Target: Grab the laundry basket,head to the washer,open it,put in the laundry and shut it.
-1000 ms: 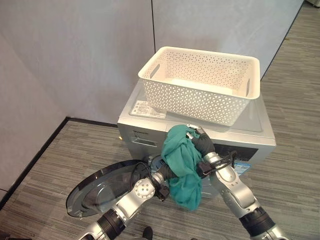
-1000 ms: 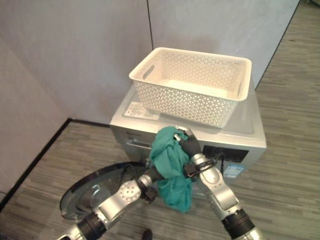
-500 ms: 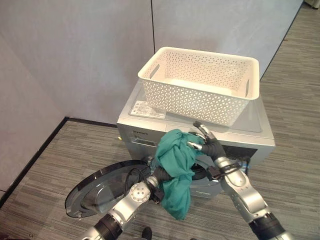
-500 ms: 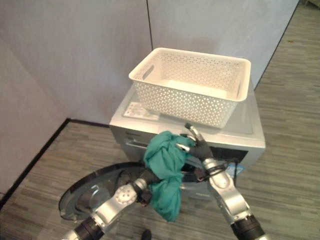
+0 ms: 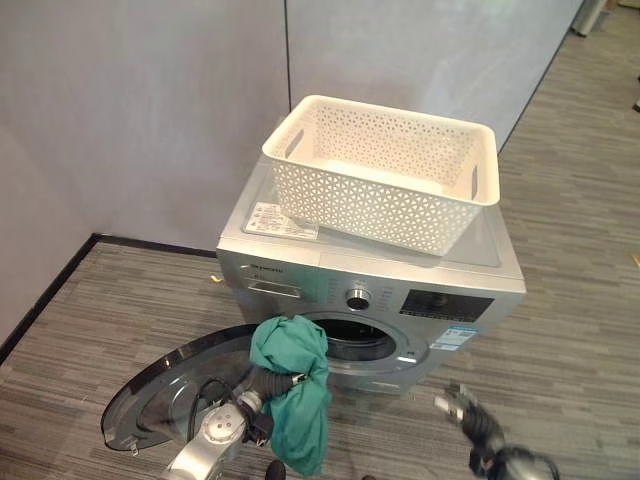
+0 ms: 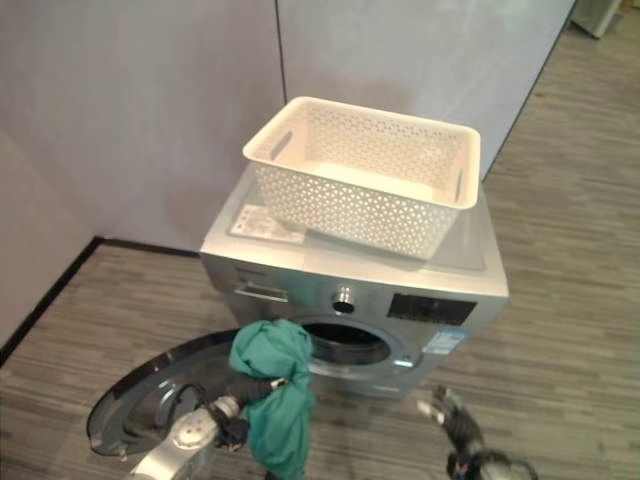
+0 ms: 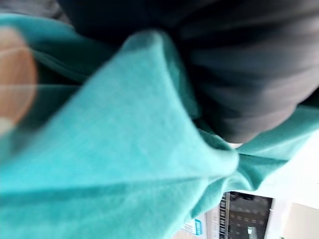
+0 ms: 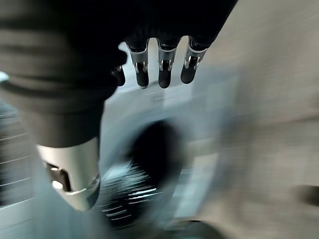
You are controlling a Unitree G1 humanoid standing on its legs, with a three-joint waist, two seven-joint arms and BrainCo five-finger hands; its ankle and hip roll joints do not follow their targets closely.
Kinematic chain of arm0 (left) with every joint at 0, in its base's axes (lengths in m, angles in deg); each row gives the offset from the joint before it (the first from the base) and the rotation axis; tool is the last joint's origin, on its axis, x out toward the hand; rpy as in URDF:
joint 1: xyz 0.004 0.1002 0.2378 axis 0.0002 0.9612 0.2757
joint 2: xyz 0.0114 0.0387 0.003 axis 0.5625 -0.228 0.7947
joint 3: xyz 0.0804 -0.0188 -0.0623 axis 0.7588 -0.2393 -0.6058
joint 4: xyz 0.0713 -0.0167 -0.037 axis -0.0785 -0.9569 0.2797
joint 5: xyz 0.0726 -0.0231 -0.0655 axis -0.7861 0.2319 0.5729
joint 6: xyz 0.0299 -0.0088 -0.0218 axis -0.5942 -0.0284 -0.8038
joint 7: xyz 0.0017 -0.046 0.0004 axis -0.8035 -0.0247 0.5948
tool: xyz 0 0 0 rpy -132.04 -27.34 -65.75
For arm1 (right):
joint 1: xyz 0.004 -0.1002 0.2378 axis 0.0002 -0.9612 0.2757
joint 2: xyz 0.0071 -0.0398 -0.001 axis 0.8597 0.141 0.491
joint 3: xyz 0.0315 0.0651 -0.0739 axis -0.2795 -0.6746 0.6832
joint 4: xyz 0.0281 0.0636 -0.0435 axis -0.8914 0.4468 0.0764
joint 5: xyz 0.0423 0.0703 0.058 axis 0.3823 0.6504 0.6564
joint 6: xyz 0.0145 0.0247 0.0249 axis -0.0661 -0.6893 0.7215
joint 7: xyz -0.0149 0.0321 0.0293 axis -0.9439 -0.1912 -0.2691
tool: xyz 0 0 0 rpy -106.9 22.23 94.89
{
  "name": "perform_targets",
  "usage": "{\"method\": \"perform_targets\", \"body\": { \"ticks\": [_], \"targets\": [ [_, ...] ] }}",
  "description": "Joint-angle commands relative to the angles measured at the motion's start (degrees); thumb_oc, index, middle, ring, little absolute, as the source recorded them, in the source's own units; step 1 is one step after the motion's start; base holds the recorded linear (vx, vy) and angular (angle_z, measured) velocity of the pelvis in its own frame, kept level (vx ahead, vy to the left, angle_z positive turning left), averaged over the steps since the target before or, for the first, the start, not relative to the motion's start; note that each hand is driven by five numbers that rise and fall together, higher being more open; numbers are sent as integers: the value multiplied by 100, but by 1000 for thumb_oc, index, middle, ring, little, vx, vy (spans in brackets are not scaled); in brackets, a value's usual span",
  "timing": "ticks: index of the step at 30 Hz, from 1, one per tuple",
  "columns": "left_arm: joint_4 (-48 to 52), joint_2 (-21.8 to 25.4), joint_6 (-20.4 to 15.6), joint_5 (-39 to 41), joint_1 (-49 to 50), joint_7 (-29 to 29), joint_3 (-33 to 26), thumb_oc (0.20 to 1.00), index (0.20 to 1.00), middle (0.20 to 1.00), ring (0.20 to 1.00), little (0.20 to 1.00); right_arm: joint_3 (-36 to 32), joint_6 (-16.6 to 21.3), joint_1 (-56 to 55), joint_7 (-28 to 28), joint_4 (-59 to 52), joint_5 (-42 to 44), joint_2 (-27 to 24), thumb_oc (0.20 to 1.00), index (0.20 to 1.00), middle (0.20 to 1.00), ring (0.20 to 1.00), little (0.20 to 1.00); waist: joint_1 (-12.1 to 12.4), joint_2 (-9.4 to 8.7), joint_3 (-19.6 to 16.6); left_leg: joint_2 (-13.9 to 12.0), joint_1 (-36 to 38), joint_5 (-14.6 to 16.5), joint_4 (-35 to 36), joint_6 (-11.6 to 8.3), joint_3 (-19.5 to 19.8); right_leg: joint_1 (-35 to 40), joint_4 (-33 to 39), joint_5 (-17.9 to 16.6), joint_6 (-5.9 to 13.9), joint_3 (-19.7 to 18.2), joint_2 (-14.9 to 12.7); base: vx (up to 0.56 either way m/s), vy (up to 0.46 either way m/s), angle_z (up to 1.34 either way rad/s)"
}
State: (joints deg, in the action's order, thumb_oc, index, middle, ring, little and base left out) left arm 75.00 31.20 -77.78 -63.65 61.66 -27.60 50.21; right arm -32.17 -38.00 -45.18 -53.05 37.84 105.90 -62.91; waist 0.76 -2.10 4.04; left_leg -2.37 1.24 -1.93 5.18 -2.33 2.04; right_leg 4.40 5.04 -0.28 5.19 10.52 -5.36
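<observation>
A white perforated plastic laundry basket (image 5: 385, 170) sits on top of the silver front-loading washer (image 5: 300, 270). The washer's round glass door (image 5: 165, 395) hangs open, low to the left of the dark drum opening (image 5: 355, 340). The left hand (image 5: 268, 380) is buried in a bunched teal green cloth (image 5: 293, 400) held just in front of the opening's left edge; I cannot tell how its fingers sit. The right hand (image 8: 159, 64) is in the air, right of the washer, fingers relaxed and holding nothing.
</observation>
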Motion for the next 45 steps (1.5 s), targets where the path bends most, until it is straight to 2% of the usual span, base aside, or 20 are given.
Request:
{"method": "perform_targets", "body": {
  "ticks": [1,7,10,11,13,16,17,18,21,25,28,29,30,31,32,33,36,38,42,45],
  "targets": [
    [184,-164,-430,123,-241,153,-210,200,200,200,200,200,71,-1,309,-17,677,-522,53,1000,1000,1000,1000,1000,41,-56,-134,168,-492,289,-299,269,-414,73,-591,749,2,-388,-18,51,58,-37],
    [35,-198,-421,58,-311,60,-295,200,200,200,200,200,-112,-117,899,-380,2412,-716,558,1000,1000,1000,1000,1000,235,-25,-116,273,-537,636,-645,506,-487,-29,-966,766,125,-547,-219,92,126,-31],
    [20,-181,-327,-17,-421,111,-207,200,200,200,200,200,-241,-239,980,-522,2965,-917,596,1000,1000,1000,1000,1000,280,69,-104,436,-369,684,-569,675,-274,-509,-2221,547,263,-544,-328,142,220,3],
    [-3,-165,-287,-79,-541,136,-94,200,200,200,200,200,-192,-358,1051,-588,3230,-1076,579,1000,1000,1000,1000,1000,196,111,51,555,-186,699,-511,827,7,-967,-3311,10,296,-805,-286,33,99,37],
    [66,-130,-288,-131,-585,164,-105,200,200,200,200,200,-230,-426,1133,-633,3372,-1153,558,1000,1000,1000,1000,1000,146,286,141,520,-62,704,-449,857,204,-1486,-3825,131,233,-1017,-155,118,120,76],
    [144,-105,-286,-71,-627,245,-116,200,200,200,200,200,-135,-522,1308,-669,3583,-1377,482,1000,1000,1000,1000,1000,119,385,183,534,80,779,-340,817,478,-1536,-2720,541,143,-1296,-110,190,-40,50],
    [126,-99,-275,-58,-634,311,-93,200,200,200,200,200,-83,-547,1324,-646,3666,-1500,477,1000,1000,1000,1000,1000,85,379,191,554,151,826,-278,811,750,-1647,-2104,527,188,-1765,-21,175,-148,40],
    [163,-84,-279,-77,-642,334,-65,200,200,200,200,200,-28,-596,1318,-660,3722,-1577,482,1000,1000,1000,1000,1000,76,328,202,572,191,804,-163,776,919,-1742,-1535,202,297,-2246,47,149,-125,46],
    [126,-104,-294,-178,-855,338,137,200,200,200,200,200,-32,-584,1284,-695,3698,-1591,458,1000,1000,1000,1000,1000,130,202,220,598,192,761,-110,640,1292,-1783,-1229,-9,328,-2487,129,59,-152,55],
    [15,-234,-246,-202,-997,373,370,200,200,200,200,200,-176,-512,996,-727,3593,-1451,472,1000,1000,1000,1000,1000,10,94,222,543,73,621,-146,408,1863,-1608,-1484,309,124,-2314,279,-19,-227,144],
    [-1,-306,-198,-216,-1106,352,530,200,200,200,200,200,-211,-456,920,-857,3577,-1428,397,1000,1000,1000,1000,1000,-63,45,262,394,-286,299,-40,108,2378,-1577,-1449,480,-47,-1725,360,-143,-288,109],
    [-61,-359,-194,-278,-1321,299,692,200,200,200,200,200,-187,-373,976,-977,3436,-1409,330,1000,1000,1000,1000,1000,-199,-26,352,322,-733,158,-18,32,2053,-1590,-1324,544,-80,-1315,283,-239,-258,143],
    [-67,-362,-196,-279,-1330,298,692,200,200,200,200,200,-190,-374,981,-977,3435,-1409,330,1000,1000,1000,1000,1000,-209,-24,339,329,-767,131,-18,29,2064,-1613,-1308,516,-74,-1306,275,-318,-168,194],
    [-175,-470,-212,-332,-1571,278,717,200,200,200,200,200,-274,-308,998,-998,3229,-1304,279,1000,1000,1000,1000,1000,-428,-138,408,-64,-953,162,-125,62,347,-1646,-1147,371,21,-850,11,-165,-21,172],
    [-176,-470,-212,-332,-1571,277,718,200,200,200,200,200,-275,-308,998,-998,3229,-1304,279,1000,1000,1000,1000,1000,-422,-139,403,-64,-958,162,-126,63,341,-1651,-1144,367,21,-856,13,-262,-47,205],
    [-131,-454,-232,-281,-1642,263,712,200,200,200,200,200,-92,-303,1049,-1034,3077,-1219,273,1000,1000,1000,1000,1000,-469,-267,426,-551,-753,532,-865,19,-29,-1698,-1119,316,-79,-624,-143,-118,-23,128],
    [-192,-414,-282,-291,-1634,218,721,200,200,200,200,200,128,-298,1071,-1024,2868,-1257,365,1000,1000,1000,1000,1000,-463,-313,308,-846,-315,437,-1230,-32,607,-1815,-1194,306,-126,-663,14,-42,-1,7],
    [-216,-438,-274,-258,-1497,148,637,200,200,200,200,200,206,-336,1010,-934,2905,-1344,434,1000,1000,1000,1000,1000,-606,-101,72,-1231,192,40,-796,-114,965,-1959,-1302,348,-29,-830,193,65,153,-32],
    [-203,-479,-292,-217,-1440,161,611,200,200,200,200,200,147,-339,1000,-908,2943,-1398,393,1000,1000,1000,1000,1000,-698,69,-1,-1332,414,-2,-353,-222,648,-2044,-1338,259,61,-857,95,-37,203,-6],
    [-178,-472,-307,-227,-1333,257,570,200,200,200,200,200,15,-381,977,-882,3090,-1554,360,1000,1000,1000,1000,1000,-734,265,-68,-1135,645,505,-32,-344,-168,-2029,-907,-269,342,-733,-369,-123,307,0]
  ]
}}
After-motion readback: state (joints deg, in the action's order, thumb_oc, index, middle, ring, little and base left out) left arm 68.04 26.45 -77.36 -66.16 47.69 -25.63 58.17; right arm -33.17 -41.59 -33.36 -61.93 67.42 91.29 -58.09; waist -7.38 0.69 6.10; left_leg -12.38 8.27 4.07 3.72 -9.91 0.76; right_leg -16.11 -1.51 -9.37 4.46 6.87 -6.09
